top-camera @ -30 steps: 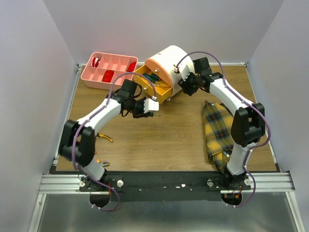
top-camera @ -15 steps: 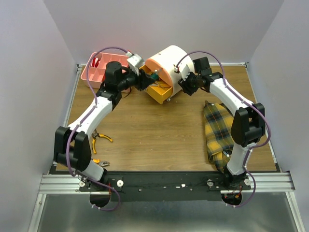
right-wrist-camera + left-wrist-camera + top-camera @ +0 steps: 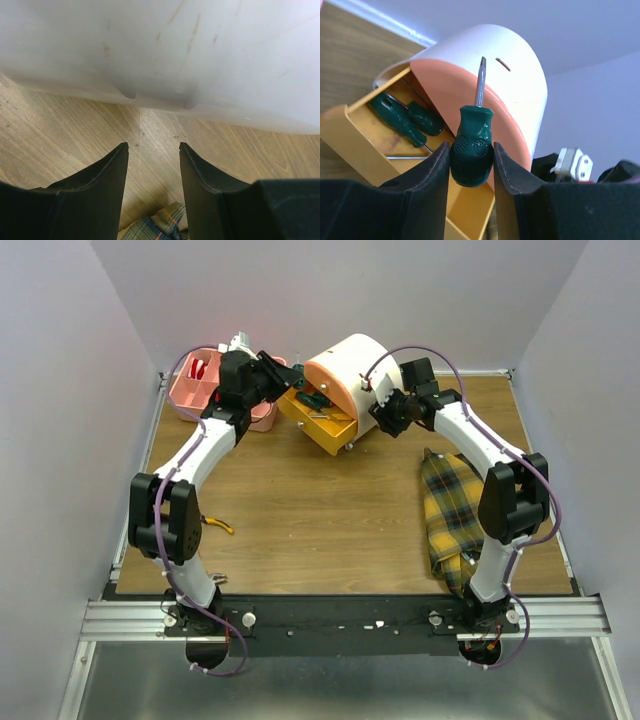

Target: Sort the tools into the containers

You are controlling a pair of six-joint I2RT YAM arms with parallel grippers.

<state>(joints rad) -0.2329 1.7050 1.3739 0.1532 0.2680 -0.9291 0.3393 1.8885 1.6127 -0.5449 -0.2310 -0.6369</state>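
Observation:
My left gripper [image 3: 472, 152] is shut on the handle of a green stubby screwdriver [image 3: 472, 150], its blade pointing up. In the top view the left gripper [image 3: 281, 377] hovers over the left end of the open yellow drawer [image 3: 322, 430] of the cream drawer unit [image 3: 355, 375]. Two green screwdrivers [image 3: 402, 120] lie in that drawer. The pink tray [image 3: 192, 392] sits at the back left, partly hidden by my left arm. My right gripper [image 3: 385, 418] is open and empty, low beside the unit's right side; its wrist view shows the cream wall [image 3: 165, 55] just ahead.
A yellow plaid cloth [image 3: 455, 515] lies on the right of the table under my right arm. Yellow-handled pliers [image 3: 217, 525] lie near the left arm's base. The orange drawer front [image 3: 330, 380] sits above the yellow drawer.
My left arm has swung up and back left with the screwdriver, from mid-table to over the drawer's left end and tray. The right arm has not moved.

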